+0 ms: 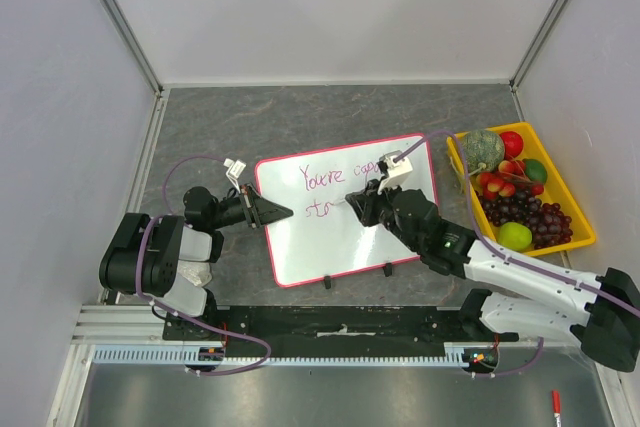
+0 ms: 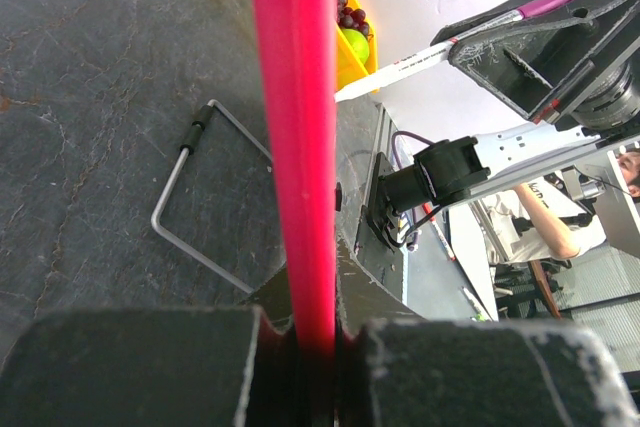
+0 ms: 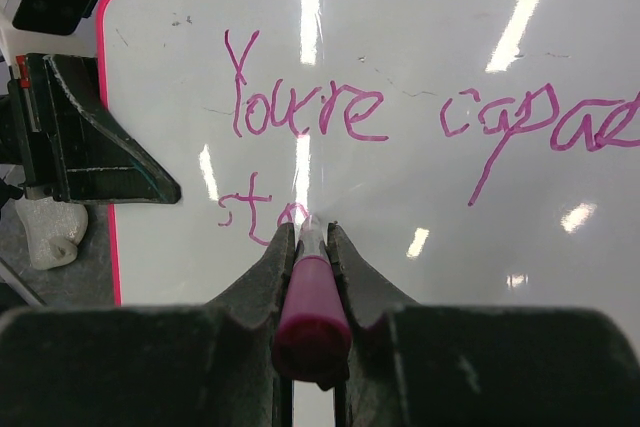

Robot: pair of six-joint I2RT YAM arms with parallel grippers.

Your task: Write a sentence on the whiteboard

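The whiteboard (image 1: 330, 242) lies tilted on the dark table, white with a pink rim (image 2: 295, 147). My left gripper (image 1: 287, 212) is shut on the rim of its left edge (image 2: 315, 332). On the board the sentence (image 1: 335, 179) reads "You're capa" in purple, with "sto" below it (image 3: 262, 209). My right gripper (image 1: 352, 201) is shut on a purple-capped marker (image 3: 312, 297). The marker's tip touches the board just right of "sto". Its own fingers (image 3: 272, 262) do not hide the tip's contact point.
A yellow bin (image 1: 578, 209) of toy fruit stands right of the board. A white clip (image 1: 236, 165) sits on the left gripper. A bent wire stand (image 2: 190, 202) lies on the table under the board's edge. A red marker (image 1: 555, 405) rests near the front right.
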